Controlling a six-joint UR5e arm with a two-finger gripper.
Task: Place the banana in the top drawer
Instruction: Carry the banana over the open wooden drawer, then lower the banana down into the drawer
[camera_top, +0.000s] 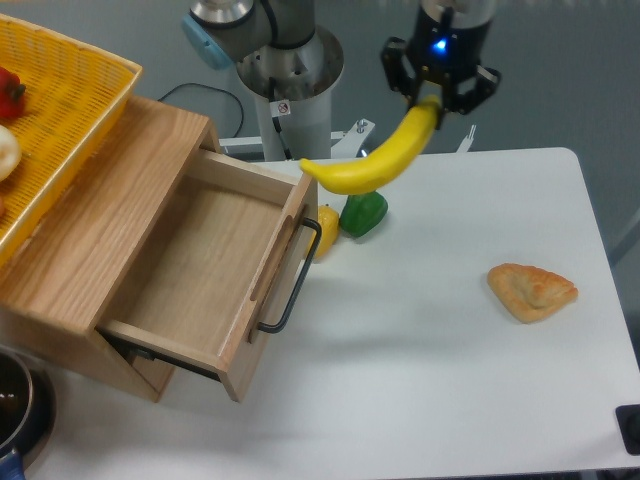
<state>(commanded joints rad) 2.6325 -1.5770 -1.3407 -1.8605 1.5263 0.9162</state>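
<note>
The bright-yellow banana hangs in the air, held by its upper end in my gripper, which is shut on it. Its lower tip reaches over the front right corner of the top drawer. That light oak drawer is pulled out wide and its inside is bare, with the black bar handle on its front. The gripper is above and to the right of the drawer, near the robot base.
A green pepper and a small yellow fruit lie just right of the drawer front. A pastry lies at the right. A yellow basket sits on the cabinet top. A dark pot shows at bottom left.
</note>
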